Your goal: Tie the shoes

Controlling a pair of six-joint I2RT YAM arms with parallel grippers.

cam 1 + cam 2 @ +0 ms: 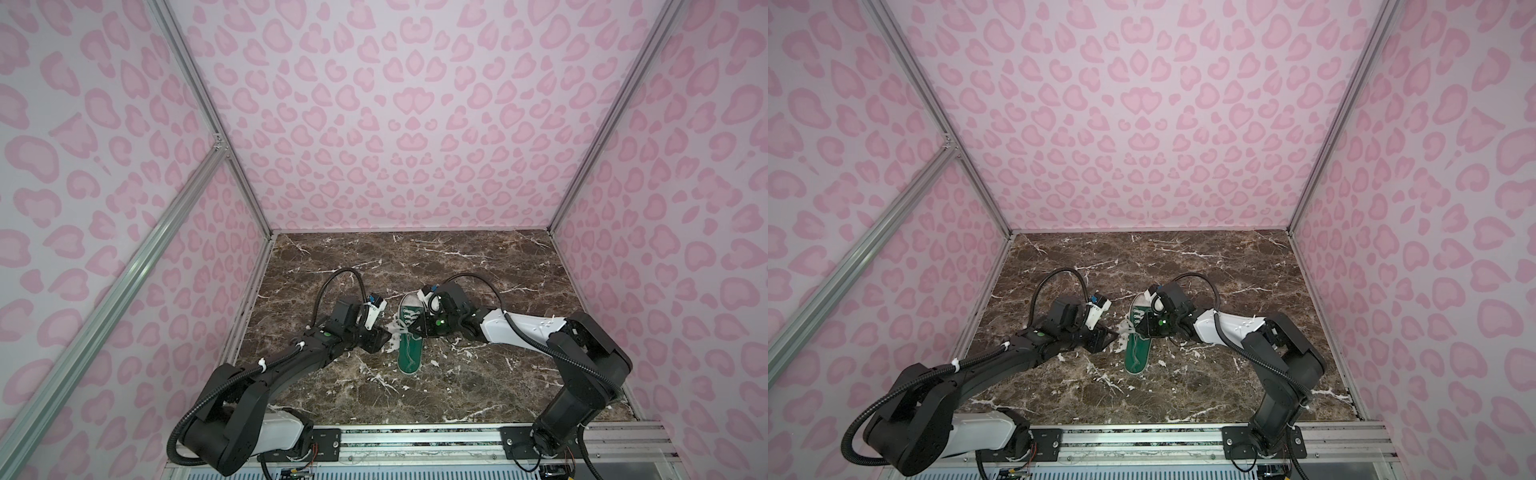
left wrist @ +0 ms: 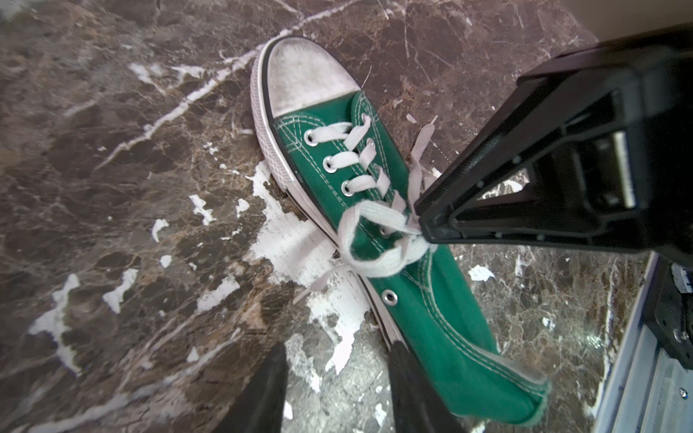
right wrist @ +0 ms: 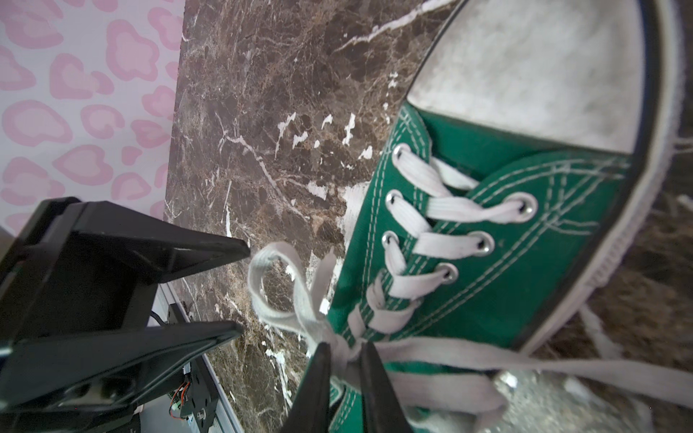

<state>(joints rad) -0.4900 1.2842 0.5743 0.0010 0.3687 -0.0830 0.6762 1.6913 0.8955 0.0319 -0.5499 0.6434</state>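
Observation:
A green canvas shoe (image 1: 409, 347) (image 1: 1136, 353) lies on the marble table, white toe cap pointing to the far side. Its white lace (image 2: 360, 240) forms a loop (image 3: 262, 270) on the shoe's left side. My right gripper (image 3: 345, 360) (image 1: 415, 330) is over the shoe's middle, shut on the lace at the crossing of the strands. My left gripper (image 2: 339, 375) (image 1: 388, 338) stands open just left of the shoe with only bare marble between its fingers. One of its fingers (image 2: 408, 386) is right beside the shoe's sole. In the right wrist view, the left gripper (image 3: 240, 288) faces the loop.
The marble table top (image 1: 478, 257) has white chipped patches around the shoe. Pink patterned walls (image 1: 374, 124) close in the left, right and far sides. An aluminium rail (image 1: 415, 440) with both arm bases runs along the near edge.

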